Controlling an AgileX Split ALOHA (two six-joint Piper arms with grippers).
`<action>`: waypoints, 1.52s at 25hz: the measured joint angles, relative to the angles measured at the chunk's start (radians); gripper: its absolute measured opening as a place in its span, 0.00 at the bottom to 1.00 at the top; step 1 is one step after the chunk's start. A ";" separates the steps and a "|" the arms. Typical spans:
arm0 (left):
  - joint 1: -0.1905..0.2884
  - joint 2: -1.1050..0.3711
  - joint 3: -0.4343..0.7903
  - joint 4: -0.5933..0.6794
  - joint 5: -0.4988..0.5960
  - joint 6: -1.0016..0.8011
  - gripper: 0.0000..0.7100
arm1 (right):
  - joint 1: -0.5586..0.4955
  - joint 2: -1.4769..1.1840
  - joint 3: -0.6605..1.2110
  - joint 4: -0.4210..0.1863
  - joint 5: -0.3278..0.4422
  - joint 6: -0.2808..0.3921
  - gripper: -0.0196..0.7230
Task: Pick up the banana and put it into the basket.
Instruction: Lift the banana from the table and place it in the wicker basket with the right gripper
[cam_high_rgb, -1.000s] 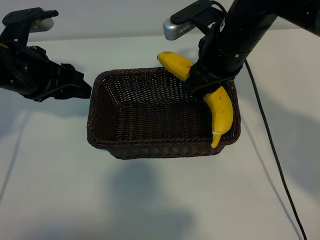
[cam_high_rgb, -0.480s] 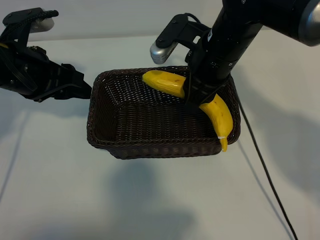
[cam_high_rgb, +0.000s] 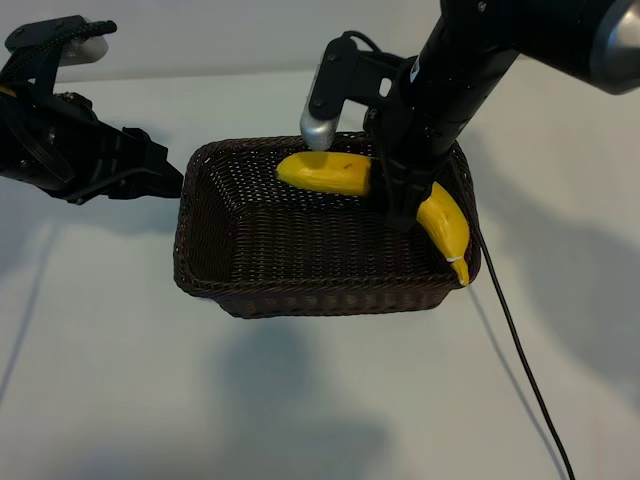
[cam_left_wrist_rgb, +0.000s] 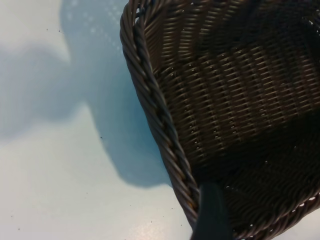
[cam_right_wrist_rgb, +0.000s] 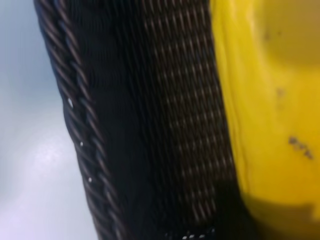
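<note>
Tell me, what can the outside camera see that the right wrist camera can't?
Only the exterior view shows both arms: the left gripper waiting beside the basket, the right gripper clamped on the banana's middle, and the banana's tip poking over the rim. Only the right wrist view shows the brown specks on the peel up close. Both show the yellow banana against the dark woven basket and the pale table.

Banana (cam_high_rgb: 325, 172) over basket's (cam_high_rgb: 300, 290) far right side.
</note>
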 joint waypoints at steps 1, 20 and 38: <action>0.000 0.000 0.000 0.000 0.001 0.000 0.76 | 0.005 0.001 0.000 0.000 -0.009 -0.014 0.57; 0.000 0.000 0.000 -0.001 0.020 0.003 0.76 | 0.072 0.001 0.000 -0.002 -0.147 -0.108 0.57; 0.000 0.000 0.000 -0.001 0.021 0.002 0.76 | 0.072 0.107 0.000 -0.006 -0.171 -0.141 0.57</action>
